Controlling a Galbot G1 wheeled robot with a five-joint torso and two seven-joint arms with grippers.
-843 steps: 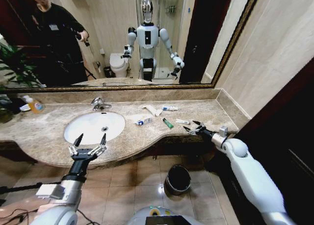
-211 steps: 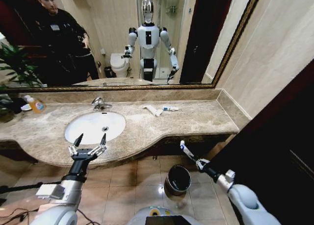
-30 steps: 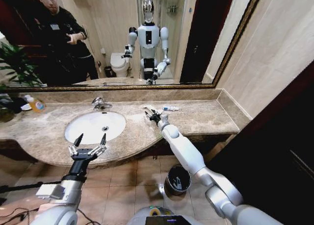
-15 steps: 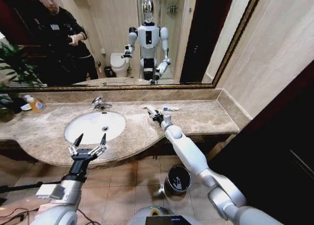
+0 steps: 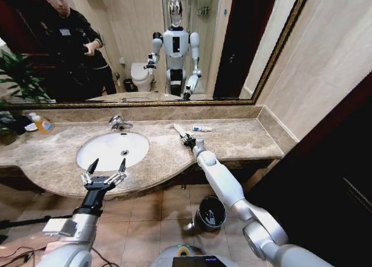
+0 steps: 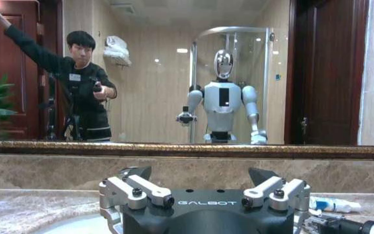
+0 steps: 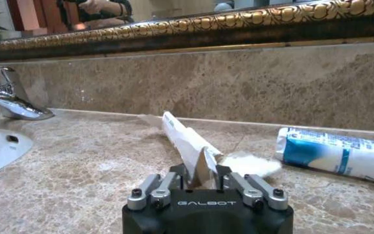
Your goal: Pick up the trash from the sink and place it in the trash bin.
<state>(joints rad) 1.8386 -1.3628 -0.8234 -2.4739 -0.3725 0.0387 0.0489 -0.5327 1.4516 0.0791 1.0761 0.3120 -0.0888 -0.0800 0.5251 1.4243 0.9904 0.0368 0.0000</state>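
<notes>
The right end effector (image 5: 185, 138) reaches over the marble worktop (image 5: 232, 140), closing on the near end of a long white wrapper (image 7: 181, 140) at about two o'clock from the sink (image 5: 111, 150) — the wrapper slants away toward the mirror. Just beside it lies a white-and-blue tube (image 7: 340, 154). The left end effector (image 5: 104, 175) hovers open at the sink's near rim. The trash bin (image 5: 211, 213) stands on the floor — below the worktop's edge.

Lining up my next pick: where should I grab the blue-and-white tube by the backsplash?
The blue-and-white tube lies flat on the counter, lengthwise along the backsplash, so probably grip its mid-body from straight above, jaws straddling its narrow width. The right gripper is closing on the white wrapper beside it.
</notes>
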